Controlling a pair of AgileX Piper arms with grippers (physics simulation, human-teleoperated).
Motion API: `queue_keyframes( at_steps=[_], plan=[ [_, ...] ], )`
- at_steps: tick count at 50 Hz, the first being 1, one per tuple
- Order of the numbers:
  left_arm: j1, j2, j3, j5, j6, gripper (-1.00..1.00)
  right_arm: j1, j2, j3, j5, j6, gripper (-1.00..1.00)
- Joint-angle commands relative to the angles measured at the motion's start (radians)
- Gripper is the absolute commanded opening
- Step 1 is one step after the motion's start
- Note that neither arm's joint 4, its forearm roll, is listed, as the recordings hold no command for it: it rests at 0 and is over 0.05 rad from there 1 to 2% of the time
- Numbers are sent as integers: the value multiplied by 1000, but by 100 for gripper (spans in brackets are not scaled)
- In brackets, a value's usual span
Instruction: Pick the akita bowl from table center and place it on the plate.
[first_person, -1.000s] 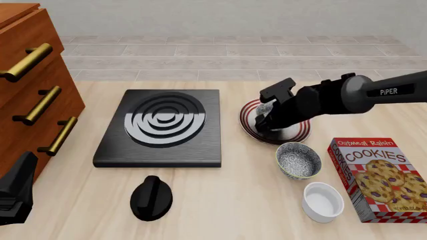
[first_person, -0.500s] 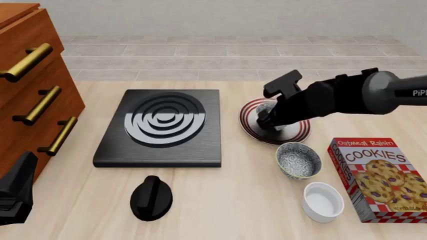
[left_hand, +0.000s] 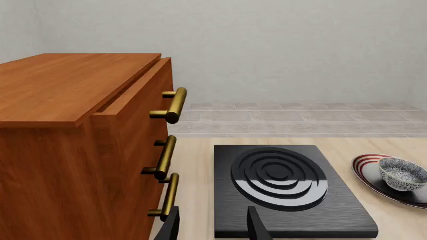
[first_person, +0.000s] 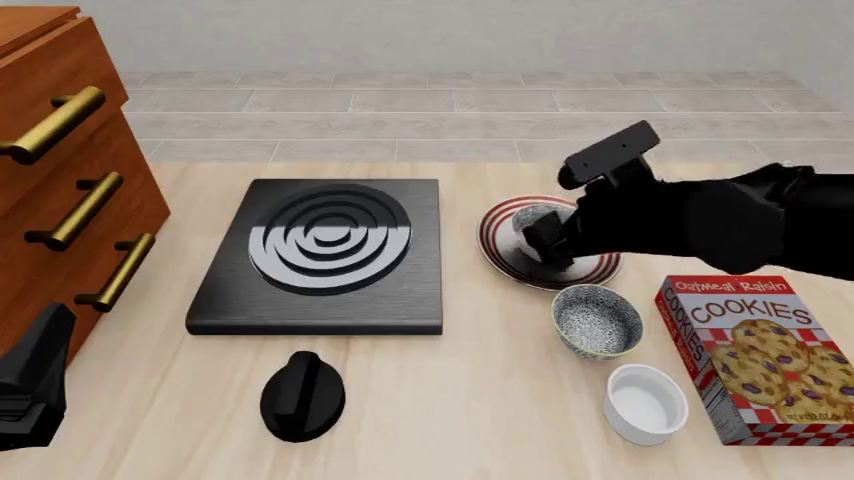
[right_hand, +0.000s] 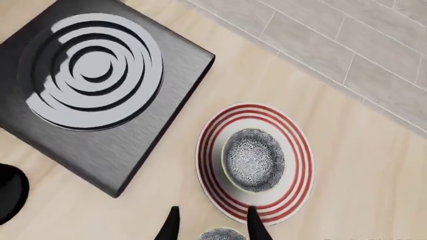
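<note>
The akita bowl, grey-and-white speckled, sits upright in the middle of the red-striped plate. In the front view the bowl shows partly behind my right arm, with the plate to the right of the burner. My right gripper hovers above the plate's near edge, open, with nothing between its fingers. From the left wrist the bowl and plate appear far off. My left gripper is open and stays by the cabinet at the table's near left.
A black square burner lies mid-table with a black knob in front. An identical speckled bowl, a white ramekin and a cookie box stand near right. A wooden drawer cabinet fills the left.
My right gripper has risen and drawn back to the right, away from the bowl, which stays on the plate. The left arm has not moved.
</note>
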Motion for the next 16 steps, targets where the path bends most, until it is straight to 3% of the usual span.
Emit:
queue_keyframes(
  at_steps=[1,16],
  plan=[
    [0,0,0,0,0,100,57,-191,127,-39,52,100],
    [0,0,0,0,0,100,43,-378,270,-131,93,100]
  ],
)
